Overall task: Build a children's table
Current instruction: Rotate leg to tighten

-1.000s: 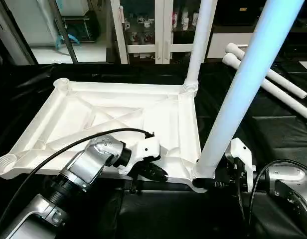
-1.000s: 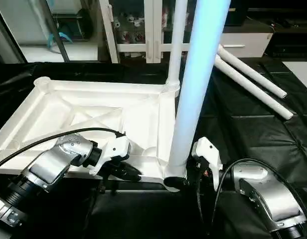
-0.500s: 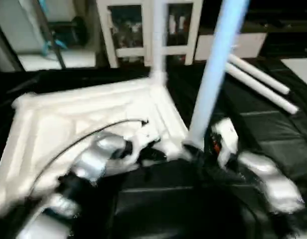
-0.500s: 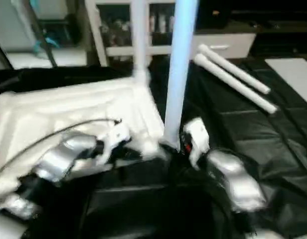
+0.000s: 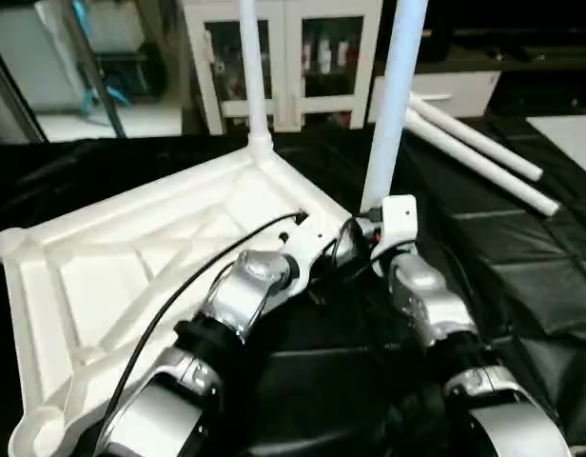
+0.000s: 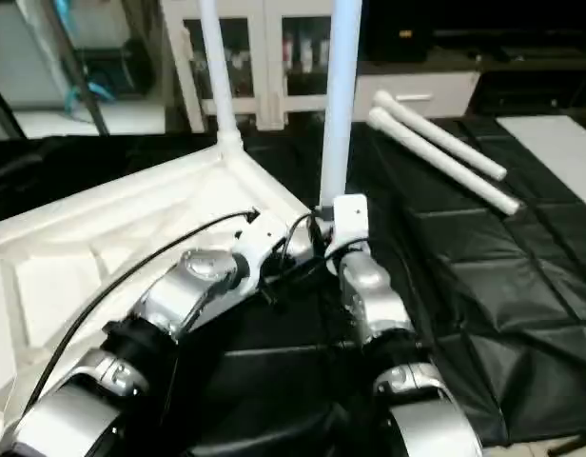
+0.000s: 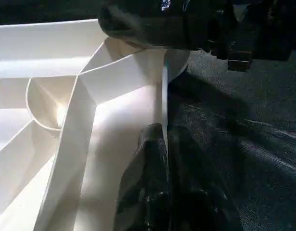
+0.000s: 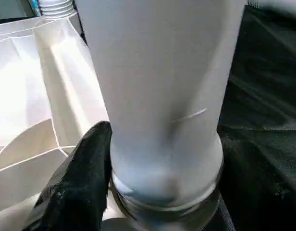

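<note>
From the left eye view, the white plastic tabletop (image 5: 131, 257) is lying underside up on the black-covered work table (image 5: 521, 276), its raised ribs forming triangles and a round socket sitting at each corner. 2 smooth white tube legs are standing upright in sockets: the far leg (image 5: 252, 67) at the tabletop's far corner, the near leg (image 5: 393, 95) at the corner nearest the table's right edge. 2 loose legs (image 5: 474, 152) are lying side by side toward the table's far right corner. Both silver forearms are reaching forward and converging on the near leg's corner, a black cable arcing over the left one.

The right eye view is showing the same layout, with the right gripper (image 6: 336, 249) sitting at the foot of the near leg and the left gripper (image 6: 274, 262) just beside it at the tabletop's rim.

In the left wrist view, the left gripper's glossy black fingers (image 7: 150, 173) are pinching the thin upright edge wall of the tabletop, 1 on each side, beside a curved socket wall and sharp-edged ribs.

In the right wrist view, the near leg is filling the middle, a matte tapered tube ending in a ringed collar seated in its socket. 1 black finger (image 8: 83, 178) is sitting on each side of its base, so the right gripper appears clamped around the leg's base.
</note>
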### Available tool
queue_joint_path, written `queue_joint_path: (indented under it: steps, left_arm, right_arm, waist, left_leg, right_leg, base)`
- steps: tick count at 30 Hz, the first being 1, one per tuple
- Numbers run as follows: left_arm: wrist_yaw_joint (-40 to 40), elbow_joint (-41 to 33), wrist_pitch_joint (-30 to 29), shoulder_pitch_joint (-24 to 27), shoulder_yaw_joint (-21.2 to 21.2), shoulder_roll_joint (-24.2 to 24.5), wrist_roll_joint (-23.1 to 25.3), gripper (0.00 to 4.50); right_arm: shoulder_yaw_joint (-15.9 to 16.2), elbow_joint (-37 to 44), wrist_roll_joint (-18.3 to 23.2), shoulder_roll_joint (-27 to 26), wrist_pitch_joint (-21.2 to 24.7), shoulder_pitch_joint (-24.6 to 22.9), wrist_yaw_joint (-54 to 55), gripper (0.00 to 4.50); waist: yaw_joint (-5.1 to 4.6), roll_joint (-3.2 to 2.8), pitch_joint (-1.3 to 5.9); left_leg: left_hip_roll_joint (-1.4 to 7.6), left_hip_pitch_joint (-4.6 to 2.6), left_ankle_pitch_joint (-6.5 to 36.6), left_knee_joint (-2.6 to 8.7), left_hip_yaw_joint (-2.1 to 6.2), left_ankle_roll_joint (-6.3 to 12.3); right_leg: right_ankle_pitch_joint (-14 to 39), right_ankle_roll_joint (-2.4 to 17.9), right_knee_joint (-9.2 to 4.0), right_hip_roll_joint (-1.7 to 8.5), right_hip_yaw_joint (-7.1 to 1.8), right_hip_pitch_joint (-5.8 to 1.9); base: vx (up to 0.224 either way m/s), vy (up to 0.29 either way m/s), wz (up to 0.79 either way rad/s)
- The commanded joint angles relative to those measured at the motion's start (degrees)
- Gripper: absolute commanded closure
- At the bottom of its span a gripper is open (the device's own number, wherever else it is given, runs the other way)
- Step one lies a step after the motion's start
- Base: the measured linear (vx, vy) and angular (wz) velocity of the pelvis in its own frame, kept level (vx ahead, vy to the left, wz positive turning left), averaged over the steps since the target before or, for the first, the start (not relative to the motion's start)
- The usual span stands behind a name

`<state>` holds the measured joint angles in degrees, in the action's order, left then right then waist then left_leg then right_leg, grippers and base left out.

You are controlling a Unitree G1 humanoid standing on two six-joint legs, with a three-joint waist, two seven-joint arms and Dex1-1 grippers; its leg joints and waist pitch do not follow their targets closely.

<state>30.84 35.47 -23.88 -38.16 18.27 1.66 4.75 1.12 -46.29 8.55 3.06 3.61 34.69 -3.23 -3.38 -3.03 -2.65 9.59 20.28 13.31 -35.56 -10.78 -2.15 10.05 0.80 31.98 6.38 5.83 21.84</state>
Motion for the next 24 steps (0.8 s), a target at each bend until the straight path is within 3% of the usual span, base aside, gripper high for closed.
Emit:
queue_joint_path:
  steps: [1,5,9,12,13,14,15,17,18,19,22,23,24]
  left_arm:
    - [-1.3,1.5,-0.4,-0.2,0.6,-0.4,0.9,4.50]
    - [0.2,2.7,1.0,-0.4,0.5,0.4,1.0,4.50]
    - [3.5,0.8,1.1,0.6,1.3,2.1,0.7,4.50]
    - [7.5,-1.7,1.0,1.9,2.3,3.7,0.1,4.50]
    - [9.2,-2.9,0.9,2.5,2.8,4.3,-0.3,4.50]
    - [16.2,-7.1,2.2,4.6,4.7,6.9,-1.8,4.50]
    - [16.2,-7.1,2.2,4.6,4.7,6.9,-1.8,4.50]
    - [23.2,-11.2,2.6,6.3,6.6,9.8,-3.4,4.50]
    - [24.9,-12.2,2.4,6.6,7.2,10.7,-3.8,4.50]
    - [27.8,-13.6,3.3,7.1,8.0,12.0,-4.4,4.50]
    - [33.2,-16.9,2.6,8.0,9.6,14.9,-5.7,4.50]
    - [34.4,-17.6,3.3,8.2,10.0,15.7,-5.7,4.50]
    - [36.2,-18.5,3.8,8.5,10.4,16.6,-6.1,4.50]
  right_arm:
    - [0.8,-2.4,-0.3,-2.0,-0.7,0.0,-2.3,1.22]
    - [0.3,-2.2,0.0,-1.5,-5.2,0.0,-6.7,0.88]
    - [1.7,3.7,0.8,0.8,-4.5,-2.8,-12.7,0.43]
    - [3.4,9.9,1.0,3.8,-3.0,-5.8,-18.3,0.23]
    - [4.1,12.3,1.1,5.2,-2.3,-7.0,-20.6,0.09]
    - [6.3,21.2,2.9,11.1,1.4,-11.5,-29.5,0.04]
    - [6.3,21.2,2.9,11.1,1.4,-11.5,-29.5,0.04]
    - [8.1,28.9,4.0,17.5,3.5,-15.5,-37.1,0.04]
    - [8.3,30.9,4.7,19.3,4.4,-16.6,-39.1,0.04]
    - [8.4,33.3,5.6,21.5,5.3,-18.0,-41.5,0.04]
    - [7.9,38.0,7.7,25.7,7.9,-20.8,-45.7,0.04]
    - [7.7,39.2,8.5,26.8,8.7,-21.6,-47.0,0.04]
    - [7.5,40.5,8.9,27.9,9.3,-22.5,-48.4,0.04]
  waist:
    - [-0.56,0.61,2.82]
    - [-0.86,0.63,2.88]
    - [-0.91,0.58,2.86]
    - [-0.33,0.59,3.05]
    - [0.04,0.75,3.17]
    - [0.16,0.69,3.13]
    - [0.48,0.77,3.26]
    - [0.81,0.80,3.22]
    - [1.07,0.66,3.30]
    - [1.65,0.78,3.46]
    - [2.41,0.76,3.60]
    - [3.10,0.43,3.87]
    - [3.53,0.56,3.97]
  left_leg:
    - [2.91,-0.57,26.5,5.81,2.55,0.42]
    - [2.94,-0.06,25.2,5.89,2.47,1.33]
    - [3.09,0.20,23.1,5.88,2.34,2.30]
    - [3.32,0.32,20.5,5.87,2.23,3.06]
    - [3.50,0.81,17.2,5.81,2.06,4.39]
    - [3.57,0.98,16.3,5.95,2.20,4.91]
    - [3.66,0.95,15.5,5.81,2.12,5.37]
    - [3.74,0.68,15.2,5.67,1.89,6.29]
    - [3.77,0.68,14.8,5.65,1.90,6.33]
    - [3.86,0.68,10.9,5.34,1.83,7.06]
    - [3.88,0.91,7.5,5.02,1.60,8.38]
    - [3.98,0.19,4.8,4.67,1.32,8.96]
    - [3.83,0.42,1.9,4.39,1.26,10.01]
  right_leg:
    - [28.1,7.0,-5.02,2.94,-1.46,-0.96]
    - [26.0,8.6,-4.69,3.08,-1.84,-1.19]
    - [24.3,10.0,-4.43,3.18,-2.13,-1.29]
    - [20.7,11.0,-4.07,3.20,-2.45,-1.50]
    - [16.8,12.1,-3.50,3.17,-2.65,-1.86]
    - [16.7,12.1,-3.44,3.10,-2.58,-2.18]
    - [16.1,11.8,-3.30,3.11,-2.65,-2.35]
    - [16.4,12.4,-3.31,3.08,-2.94,-1.72]
    - [16.1,12.4,-3.21,3.19,-2.99,-1.83]
    - [11.7,13.7,-2.52,3.03,-3.18,-1.81]
    - [7.1,15.2,-1.61,3.06,-3.41,-2.00]
    - [3.5,16.3,-1.23,3.02,-3.49,-1.53]
    - [0.2,16.9,-0.73,2.83,-3.43,-1.80]
  base:
    - [0.000,0.000,0.00]
    - [0.000,0.000,0.00]
    - [0.000,0.000,0.00]
    - [0.000,0.000,0.00]
    - [0.000,0.000,0.00]
    - [0.000,0.000,0.00]
    - [0.000,0.000,0.00]
    - [0.065,-0.022,0.05]
    - [0.074,-0.027,0.05]
    - [0.069,-0.024,0.03]
    - [0.064,-0.022,0.01]
    - [0.062,-0.019,0.01]
    - [0.000,0.000,0.00]
